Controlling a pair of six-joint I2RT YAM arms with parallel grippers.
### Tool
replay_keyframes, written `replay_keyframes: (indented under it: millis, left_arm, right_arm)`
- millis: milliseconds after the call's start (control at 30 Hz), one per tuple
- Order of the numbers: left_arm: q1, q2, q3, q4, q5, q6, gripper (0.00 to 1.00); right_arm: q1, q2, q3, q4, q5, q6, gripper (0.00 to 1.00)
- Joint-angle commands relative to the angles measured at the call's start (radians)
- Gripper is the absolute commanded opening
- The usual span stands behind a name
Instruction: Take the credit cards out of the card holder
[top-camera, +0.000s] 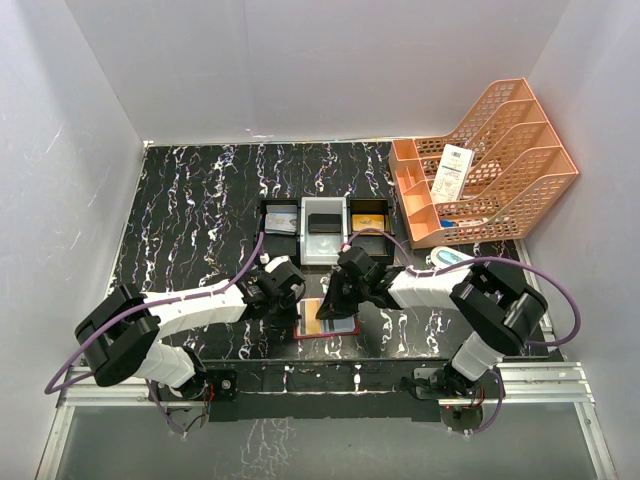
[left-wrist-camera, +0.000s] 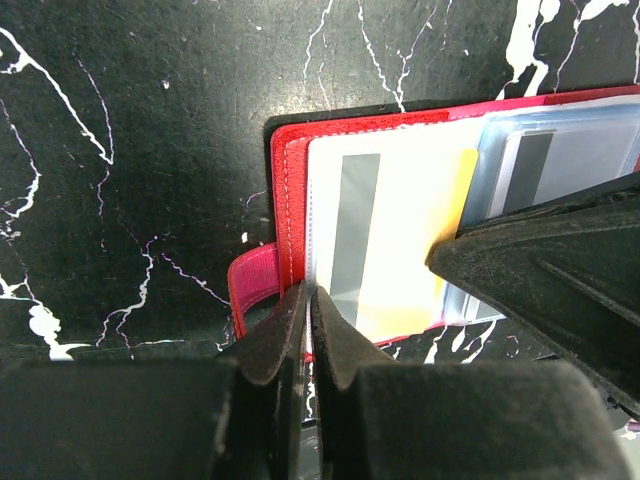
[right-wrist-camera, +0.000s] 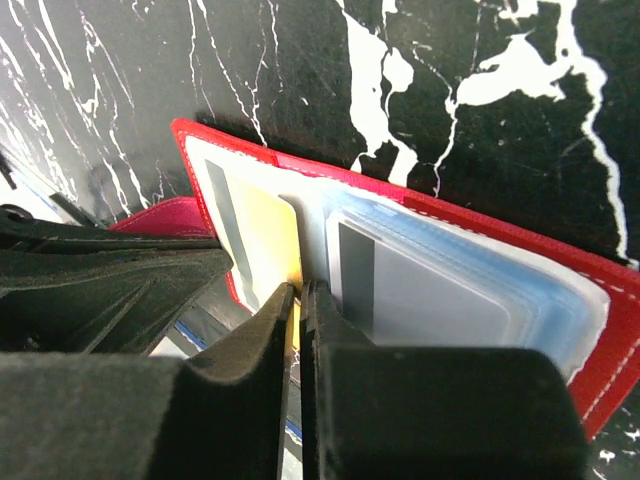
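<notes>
The red card holder (top-camera: 326, 322) lies open on the black marble table between both grippers. My left gripper (left-wrist-camera: 308, 296) is shut on the outer edge of its left half (left-wrist-camera: 290, 170), beside the pink snap tab (left-wrist-camera: 250, 285). An orange-gold credit card (right-wrist-camera: 262, 232) with a grey stripe sits in the left clear pocket, and my right gripper (right-wrist-camera: 298, 290) is shut on its right edge. A light-blue, silvery credit card (right-wrist-camera: 440, 295) lies in the right pocket. From above, the left gripper (top-camera: 297, 304) and right gripper (top-camera: 334, 300) nearly meet over the holder.
A black-and-white three-compartment tray (top-camera: 325, 205) stands just behind the grippers, with cards in its outer bins. An orange mesh file rack (top-camera: 485, 160) with papers fills the back right. A white-and-teal object (top-camera: 450, 257) lies by the rack. White walls enclose the table.
</notes>
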Motion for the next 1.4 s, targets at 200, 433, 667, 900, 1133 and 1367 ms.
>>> replay_keyframes:
  millis: [200,433,667,900,1133,1367]
  left_arm:
    - [-0.004,0.035,-0.045,-0.002,0.02,0.0,0.03]
    - [-0.005,0.03,-0.051,-0.01,0.016,0.002,0.03]
    - [-0.006,0.017,-0.055,-0.014,0.013,-0.001,0.03]
    - [-0.005,0.013,-0.058,-0.018,0.011,-0.003,0.03]
    - [-0.004,0.008,-0.058,-0.019,0.008,-0.003,0.03]
    - [-0.004,0.008,-0.057,-0.021,0.006,-0.001,0.03]
  right_arm:
    - [-0.032,-0.059,-0.05,0.152,-0.14,0.026,0.0]
    - [-0.067,-0.064,-0.058,0.109,-0.184,-0.005,0.0]
    - [-0.087,-0.081,-0.07,0.082,-0.178,-0.021,0.0]
    - [-0.11,-0.09,-0.06,0.015,-0.18,-0.076,0.0]
    - [-0.137,-0.095,-0.059,-0.029,-0.184,-0.115,0.0]
    - [-0.164,-0.054,-0.043,-0.067,-0.24,-0.191,0.0]
